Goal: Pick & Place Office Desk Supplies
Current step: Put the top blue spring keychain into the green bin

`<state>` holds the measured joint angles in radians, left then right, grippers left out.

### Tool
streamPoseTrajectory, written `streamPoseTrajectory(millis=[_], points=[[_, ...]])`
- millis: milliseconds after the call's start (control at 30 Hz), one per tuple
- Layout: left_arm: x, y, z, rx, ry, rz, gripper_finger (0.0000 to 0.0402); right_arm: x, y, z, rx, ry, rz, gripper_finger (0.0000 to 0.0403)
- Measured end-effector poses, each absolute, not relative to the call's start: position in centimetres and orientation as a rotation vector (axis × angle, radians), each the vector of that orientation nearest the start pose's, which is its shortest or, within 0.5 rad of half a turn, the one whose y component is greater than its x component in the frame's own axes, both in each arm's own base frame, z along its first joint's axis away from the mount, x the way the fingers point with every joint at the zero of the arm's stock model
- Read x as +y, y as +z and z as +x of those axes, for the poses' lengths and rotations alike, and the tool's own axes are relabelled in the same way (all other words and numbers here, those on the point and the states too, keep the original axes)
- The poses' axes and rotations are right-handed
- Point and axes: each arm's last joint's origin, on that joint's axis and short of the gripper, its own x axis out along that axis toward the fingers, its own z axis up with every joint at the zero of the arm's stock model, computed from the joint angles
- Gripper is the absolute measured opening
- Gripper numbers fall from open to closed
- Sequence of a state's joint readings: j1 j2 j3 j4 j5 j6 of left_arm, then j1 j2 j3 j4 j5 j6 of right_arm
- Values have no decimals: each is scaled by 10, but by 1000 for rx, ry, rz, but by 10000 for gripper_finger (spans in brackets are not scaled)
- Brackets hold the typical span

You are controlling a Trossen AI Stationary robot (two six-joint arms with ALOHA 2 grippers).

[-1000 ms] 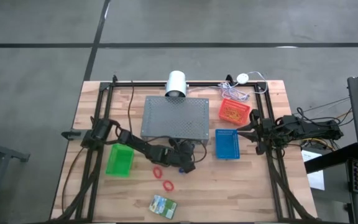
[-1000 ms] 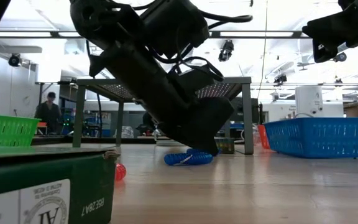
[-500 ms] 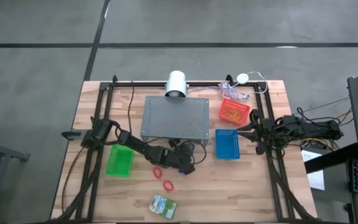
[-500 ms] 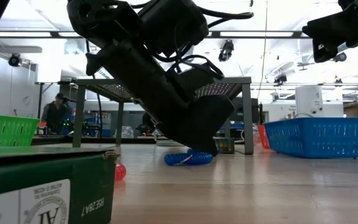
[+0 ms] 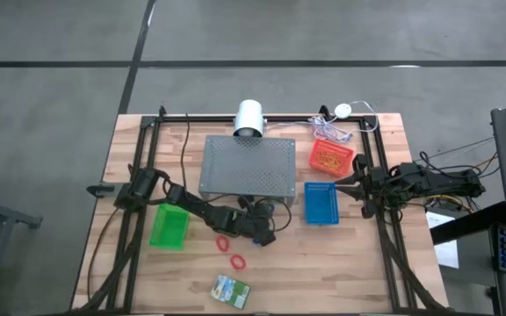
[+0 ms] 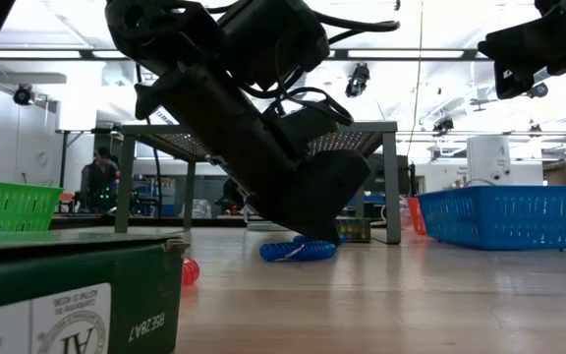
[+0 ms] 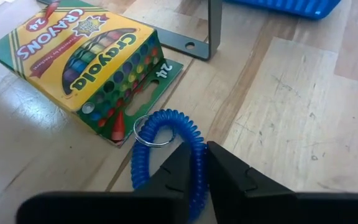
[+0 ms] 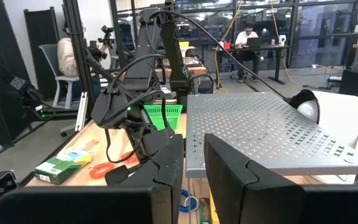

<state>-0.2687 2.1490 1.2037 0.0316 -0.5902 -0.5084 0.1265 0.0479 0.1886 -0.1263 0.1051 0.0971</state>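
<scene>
Closed since a second ago: left gripper (image 7: 194,163) pinching blue coil band (image 7: 166,152) beside crayon box (image 7: 82,59); right gripper (image 8: 191,163) narrowly parted, empty.

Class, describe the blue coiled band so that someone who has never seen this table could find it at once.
Start at the grey perforated stand in the table's middle. By its front leg lies a Crayola crayon box; the blue coiled band rests beside it, between the left gripper's fingers. Unlike the red bands, it is blue with a metal ring.

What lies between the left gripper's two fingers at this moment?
In the left wrist view, the left gripper has one side of the blue coiled band between its fingers, beside the crayon box.
</scene>
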Motion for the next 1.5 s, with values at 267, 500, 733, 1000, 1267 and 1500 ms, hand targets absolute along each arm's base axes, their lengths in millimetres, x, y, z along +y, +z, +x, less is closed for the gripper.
streamPoseTrajectory(millis=[267, 500, 733, 1000, 1267, 1500], points=[[-94, 88, 402, 721, 506, -116, 33, 8, 211, 87, -13, 22, 96, 63], [-96, 89, 402, 718, 503, -114, 32, 8, 211, 87, -14, 22, 99, 63], [-110, 105, 399, 665, 490, -100, 31, 8, 211, 87, -14, 22, 97, 63], [-128, 114, 394, 620, 476, -45, 31, 8, 211, 87, -9, 22, 98, 63], [-147, 122, 389, 585, 437, -35, 31, 8, 211, 87, -7, 22, 95, 63], [-163, 131, 387, 556, 399, -31, 31, 8, 210, 87, 0, 22, 95, 63]])
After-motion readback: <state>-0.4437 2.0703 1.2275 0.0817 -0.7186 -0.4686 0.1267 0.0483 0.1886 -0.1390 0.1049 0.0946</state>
